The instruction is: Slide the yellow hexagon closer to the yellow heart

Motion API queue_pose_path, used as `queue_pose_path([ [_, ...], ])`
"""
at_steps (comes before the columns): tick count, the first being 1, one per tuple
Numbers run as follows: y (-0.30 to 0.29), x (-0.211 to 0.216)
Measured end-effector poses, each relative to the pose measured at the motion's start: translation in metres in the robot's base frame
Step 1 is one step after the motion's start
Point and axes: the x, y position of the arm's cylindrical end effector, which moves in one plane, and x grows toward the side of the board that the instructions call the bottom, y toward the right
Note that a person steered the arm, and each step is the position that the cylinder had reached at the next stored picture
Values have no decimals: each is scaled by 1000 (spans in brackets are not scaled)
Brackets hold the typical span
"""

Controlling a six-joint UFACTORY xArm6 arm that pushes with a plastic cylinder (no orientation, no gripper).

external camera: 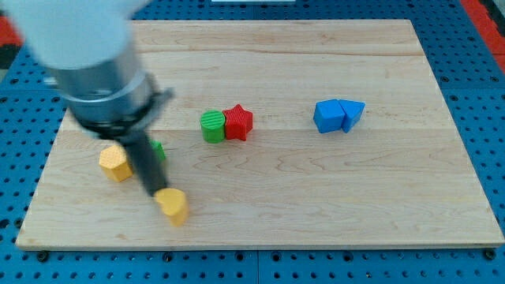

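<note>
The yellow hexagon lies at the view's left on the wooden board. The yellow heart lies lower and to the right of it, near the board's bottom edge. My tip is at the end of the dark rod, between the two yellow blocks, just above and left of the heart and to the right of the hexagon. A green block shows only partly behind the rod.
A green cylinder touches a red star at the board's middle. A blue cube touches a blue triangle at the right. The arm's grey body covers the board's upper left.
</note>
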Motion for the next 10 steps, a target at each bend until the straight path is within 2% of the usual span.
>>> queue_pose_path([
  [1, -51, 5],
  [2, -43, 40],
  [3, 57, 41],
  [4, -17, 43],
  [5, -127, 29],
  [6, -187, -3],
  [7, -197, -23],
  [8, -193, -55],
  [9, -142, -57],
  [10, -74, -30],
])
